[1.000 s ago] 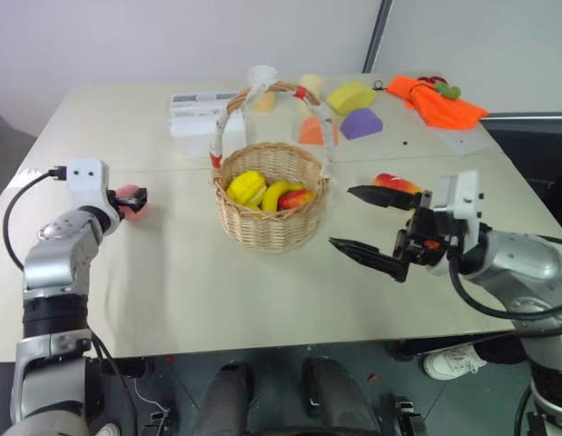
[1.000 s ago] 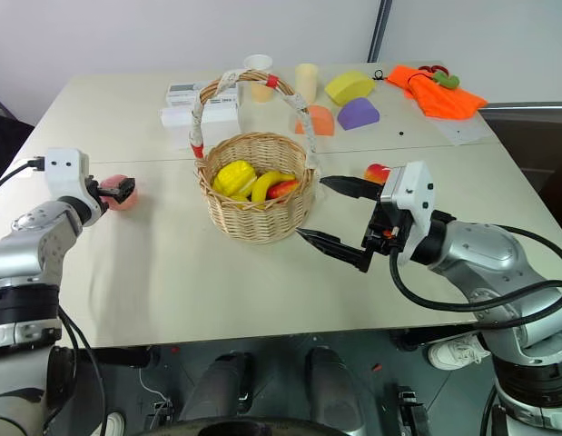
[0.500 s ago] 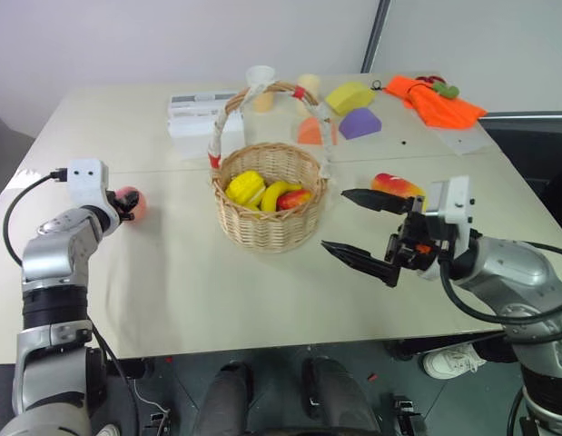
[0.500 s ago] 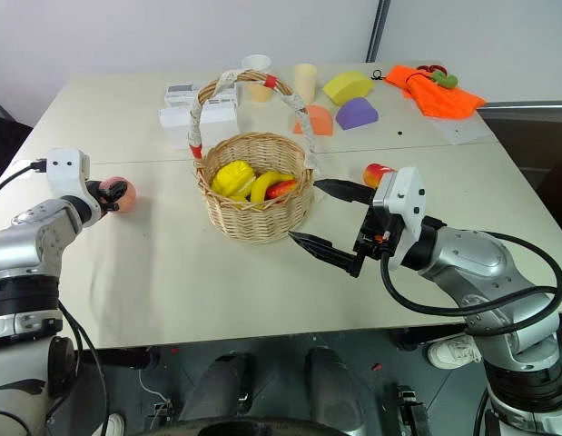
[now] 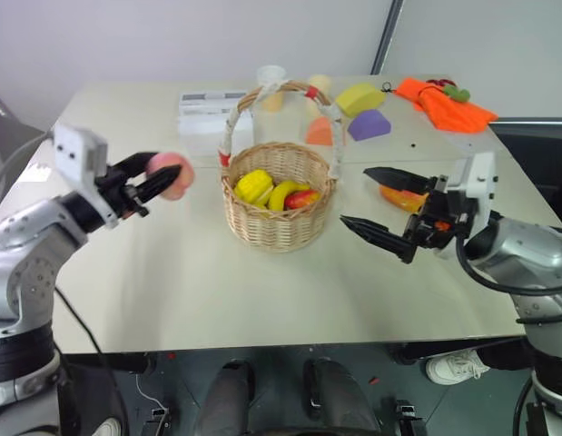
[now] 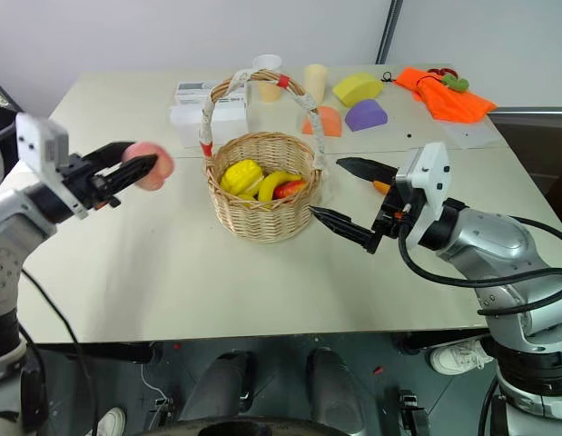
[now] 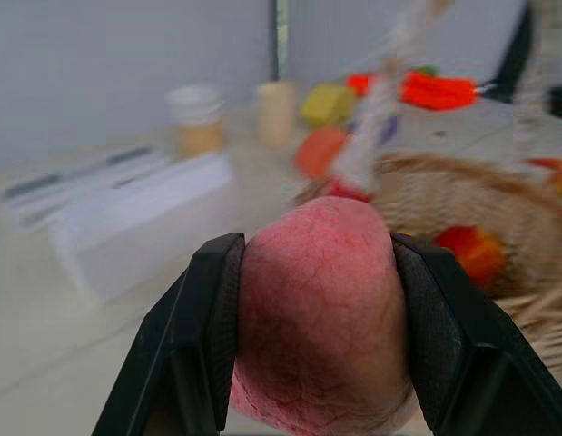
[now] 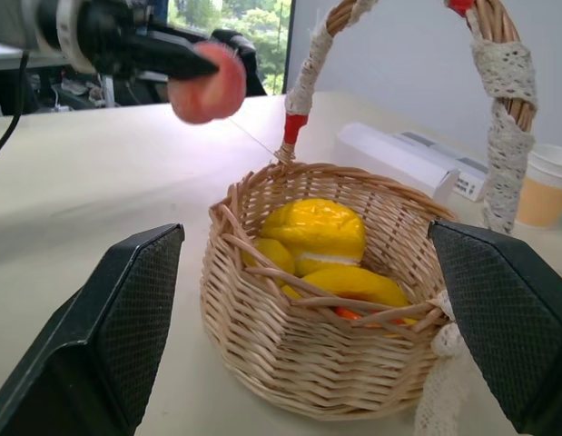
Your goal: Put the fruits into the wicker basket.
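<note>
The round pink-orange peach [image 5: 170,175] hangs above the table, left of the wicker basket [image 5: 279,218], with my left gripper [image 5: 162,179] shut on it. In the left wrist view the peach [image 7: 321,309] sits between both black fingers [image 7: 203,336], with the basket [image 7: 462,209] beyond it. The basket holds yellow and red-orange pieces under its tall wrapped handle [image 5: 233,123]. My right gripper [image 5: 355,195] stands open just right of the basket, holding nothing. The mango [image 5: 400,198] lies on the table behind that gripper, partly hidden by it.
At the table's back stand a white box [image 5: 208,109], two cups [image 5: 271,77], and yellow [image 5: 360,98], purple [image 5: 369,124] and orange [image 5: 319,133] blocks. An orange cloth [image 5: 448,100] lies at the back right corner. Bare tabletop [image 5: 217,291] spreads in front of the basket.
My left gripper shut on the peach, lifted it off the table and carried it right toward the basket. The right gripper stayed open and barely moved. The camera view shifted.
</note>
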Controlling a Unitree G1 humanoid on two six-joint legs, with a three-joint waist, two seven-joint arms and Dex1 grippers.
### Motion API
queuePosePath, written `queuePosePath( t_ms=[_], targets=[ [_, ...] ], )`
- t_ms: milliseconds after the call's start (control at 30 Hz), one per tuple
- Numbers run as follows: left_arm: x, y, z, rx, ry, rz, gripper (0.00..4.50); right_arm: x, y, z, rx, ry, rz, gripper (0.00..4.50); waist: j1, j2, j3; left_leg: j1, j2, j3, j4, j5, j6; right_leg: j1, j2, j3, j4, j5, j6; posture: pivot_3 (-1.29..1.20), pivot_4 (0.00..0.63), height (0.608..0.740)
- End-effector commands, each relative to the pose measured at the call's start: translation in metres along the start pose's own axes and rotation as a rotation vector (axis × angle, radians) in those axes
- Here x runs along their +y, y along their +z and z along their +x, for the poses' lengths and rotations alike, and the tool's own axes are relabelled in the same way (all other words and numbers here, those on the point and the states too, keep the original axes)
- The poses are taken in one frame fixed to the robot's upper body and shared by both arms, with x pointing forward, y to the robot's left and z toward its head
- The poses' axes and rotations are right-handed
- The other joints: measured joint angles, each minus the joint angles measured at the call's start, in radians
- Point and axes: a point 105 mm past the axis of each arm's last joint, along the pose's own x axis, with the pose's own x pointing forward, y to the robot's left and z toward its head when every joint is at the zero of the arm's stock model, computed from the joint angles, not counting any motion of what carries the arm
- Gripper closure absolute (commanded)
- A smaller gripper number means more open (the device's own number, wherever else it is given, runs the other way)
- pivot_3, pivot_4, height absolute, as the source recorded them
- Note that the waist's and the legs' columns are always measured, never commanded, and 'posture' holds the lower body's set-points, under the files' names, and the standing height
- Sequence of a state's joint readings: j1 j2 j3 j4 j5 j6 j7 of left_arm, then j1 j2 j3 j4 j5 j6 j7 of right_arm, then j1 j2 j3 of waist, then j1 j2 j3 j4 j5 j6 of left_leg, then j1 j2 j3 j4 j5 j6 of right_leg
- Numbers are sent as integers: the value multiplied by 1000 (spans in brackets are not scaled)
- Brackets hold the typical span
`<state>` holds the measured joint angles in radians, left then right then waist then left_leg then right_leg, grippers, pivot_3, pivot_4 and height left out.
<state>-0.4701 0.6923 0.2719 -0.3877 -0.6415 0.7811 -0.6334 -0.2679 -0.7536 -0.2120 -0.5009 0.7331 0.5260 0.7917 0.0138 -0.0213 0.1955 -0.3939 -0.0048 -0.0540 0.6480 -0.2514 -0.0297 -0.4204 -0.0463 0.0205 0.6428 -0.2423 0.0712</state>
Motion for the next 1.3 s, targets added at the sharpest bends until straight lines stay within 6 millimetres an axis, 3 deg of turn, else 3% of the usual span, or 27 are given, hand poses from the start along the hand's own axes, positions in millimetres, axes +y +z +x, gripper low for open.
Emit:
queuePosePath(
  t_ms=[33,167,300,367,467,567,700,867,1100,1267,1300],
  targets=[
    [-20,-2,32,61,-59,137,2208,-5,9,-3,-17,-20,-53,0,-3,0,0,0,-1,1,0,0,0,0,0,0,0,0,0,0,150,732],
    [-33,2,69,36,-98,135,2208,-5,5,-4,-7,-43,-51,0,-7,0,0,0,-1,1,-1,0,0,0,2,1,-1,2,4,0,150,732],
    [-27,-17,87,128,-68,175,2208,-6,0,-7,11,-78,-50,0,-22,0,0,1,-1,1,-2,0,1,-1,3,1,-1,2,4,0,150,732],
    [-28,-17,88,107,-81,153,1486,-11,-10,-9,57,-118,-40,0,-29,0,0,1,-1,1,-2,0,1,-1,4,1,1,2,5,0,150,732],
    [-46,12,80,-72,-201,118,74,-35,-44,-14,208,-254,-39,0,-27,0,0,1,0,1,-2,0,1,-2,4,1,2,2,5,0,150,732],
    [-58,22,63,-144,-312,82,23,-66,-65,-21,293,-405,-82,0,-28,0,1,1,0,2,-2,0,1,-2,3,2,2,2,4,0,150,732],
    [-71,11,38,-78,-449,45,23,-103,-83,-28,370,-501,-100,0,-33,1,1,2,0,3,-2,0,1,-3,3,3,3,1,3,0,150,732],
    [-84,0,16,-9,-548,43,23,-131,-102,-35,478,-505,-120,0,-28,1,1,2,0,3,-2,0,1,-3,4,3,3,1,3,0,150,732],
    [-84,-15,8,46,-513,27,23,-153,-126,-28,505,-478,35,0,-35,1,1,1,0,3,-1,0,1,-2,4,3,3,1,4,0,150,732],
    [-85,-21,3,65,-502,14,23,-157,-142,-34,558,-481,84,0,-34,1,1,2,0,2,-2,0,1,-3,4,3,3,2,4,0,150,732],
    [-84,-21,2,66,-497,12,5,-158,-144,-35,557,-488,95,246,-32,1,1,2,0,2,-2,0,1,-3,4,3,3,2,4,0,150,732]
  ],
)
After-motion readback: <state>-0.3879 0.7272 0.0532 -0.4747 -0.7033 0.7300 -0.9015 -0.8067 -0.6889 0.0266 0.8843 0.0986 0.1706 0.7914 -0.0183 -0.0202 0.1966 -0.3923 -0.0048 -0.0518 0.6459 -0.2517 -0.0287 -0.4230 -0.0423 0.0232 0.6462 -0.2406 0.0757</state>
